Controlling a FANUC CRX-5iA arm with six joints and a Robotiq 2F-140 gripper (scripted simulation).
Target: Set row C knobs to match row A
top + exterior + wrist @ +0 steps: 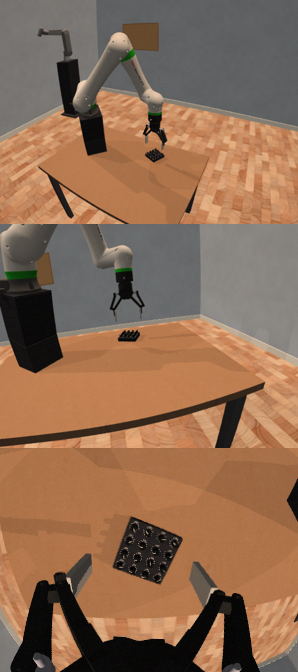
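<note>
The knob box [155,159] is a small black square block with rows of black knobs. It stands on the brown table, toward the far side, and also shows in the exterior view [129,336] and in the wrist view [148,550]. My gripper [155,143] hangs well above the box with its fingers spread wide and nothing between them; it also shows in the exterior view [128,314] and in the wrist view [141,577]. The knobs' white lines and marks are too small to read.
The arm's black pedestal [92,131] stands on the table's left part. A second black pedestal with a small grey arm [67,82] stands on the floor by the far left wall. The table's far edge lies close behind the box.
</note>
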